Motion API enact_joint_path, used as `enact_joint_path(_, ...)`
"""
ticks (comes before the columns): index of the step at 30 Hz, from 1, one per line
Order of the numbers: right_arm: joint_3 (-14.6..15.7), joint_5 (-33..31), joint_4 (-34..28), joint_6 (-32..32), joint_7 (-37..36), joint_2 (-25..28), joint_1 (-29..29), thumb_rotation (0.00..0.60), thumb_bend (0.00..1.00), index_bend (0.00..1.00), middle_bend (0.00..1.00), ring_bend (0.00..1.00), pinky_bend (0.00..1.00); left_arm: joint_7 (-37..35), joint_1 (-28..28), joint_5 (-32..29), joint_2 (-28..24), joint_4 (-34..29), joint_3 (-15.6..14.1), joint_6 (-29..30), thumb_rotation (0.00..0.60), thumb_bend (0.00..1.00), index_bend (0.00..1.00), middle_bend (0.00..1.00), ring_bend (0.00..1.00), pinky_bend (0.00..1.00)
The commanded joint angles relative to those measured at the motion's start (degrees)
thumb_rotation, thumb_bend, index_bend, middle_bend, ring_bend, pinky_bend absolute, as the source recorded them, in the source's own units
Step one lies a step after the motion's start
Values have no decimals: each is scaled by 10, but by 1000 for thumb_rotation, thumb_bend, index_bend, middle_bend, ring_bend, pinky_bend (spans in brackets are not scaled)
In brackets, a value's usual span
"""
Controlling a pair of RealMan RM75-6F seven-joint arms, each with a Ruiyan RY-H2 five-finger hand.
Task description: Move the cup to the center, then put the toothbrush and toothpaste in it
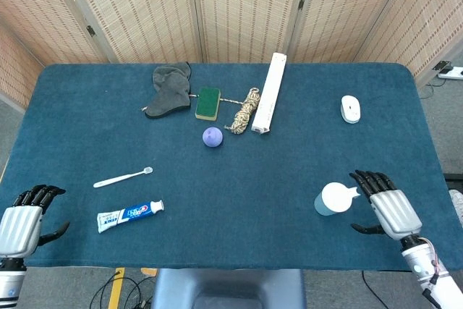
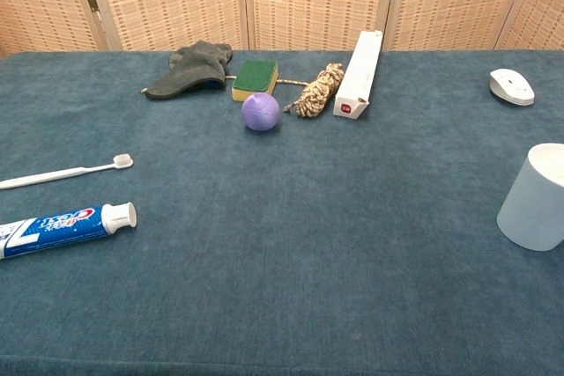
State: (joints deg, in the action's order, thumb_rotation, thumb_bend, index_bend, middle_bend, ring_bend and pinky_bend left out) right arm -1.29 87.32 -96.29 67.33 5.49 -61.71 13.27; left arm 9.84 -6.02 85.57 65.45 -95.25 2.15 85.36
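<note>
A pale blue cup stands upright at the table's right front. My right hand hovers just right of it, fingers spread, holding nothing and a small gap away. A white toothbrush lies at the left front, and a blue toothpaste tube lies just in front of it. My left hand hovers over the table's front left corner, empty with fingers apart. The chest view shows neither hand.
Along the back lie a grey cloth, a green sponge, a coiled rope and a long white box. A purple ball sits before them. A white mouse lies back right.
</note>
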Motion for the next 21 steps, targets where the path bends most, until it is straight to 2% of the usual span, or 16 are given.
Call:
enact_joint_path(1, -5, -17, 12, -28, 10, -19, 23, 600, 0, 0, 57, 67, 123, -2, 1, -1, 0, 1, -1, 1, 600, 260, 307, 294, 209, 270)
enact_joint_path(7, -10, -35, 38, -72, 10, -43, 52, 600, 68, 0, 74, 66, 123, -2, 5, -2, 2, 7, 1, 7, 600, 260, 309, 295, 209, 271)
enact_joint_path(9, -10, -38, 45, -81, 12, -50, 60, 600, 95, 0, 118, 81, 134, -2, 6, -1, 2, 8, 0, 8, 600, 260, 309, 294, 209, 270)
enact_joint_path(12, -12, -40, 56, -81, 8, -61, 65, 600, 137, 8, 213, 170, 215, -6, 7, -1, 1, 8, 0, 9, 600, 260, 310, 294, 209, 270)
enact_joint_path(14, -12, -41, 63, -81, 5, -67, 67, 600, 190, 88, 287, 271, 298, -6, 8, -2, 2, 10, 0, 9, 600, 260, 310, 294, 209, 270)
enact_joint_path(17, -10, -36, 70, -77, 3, -74, 70, 600, 236, 204, 357, 359, 378, -8, 9, -2, 2, 11, 0, 10, 600, 260, 310, 294, 209, 270)
enact_joint_path(21, -12, -21, 68, -65, -6, -76, 76, 600, 251, 261, 397, 418, 419, -12, 11, -2, 0, 13, 2, 14, 600, 260, 310, 294, 209, 270)
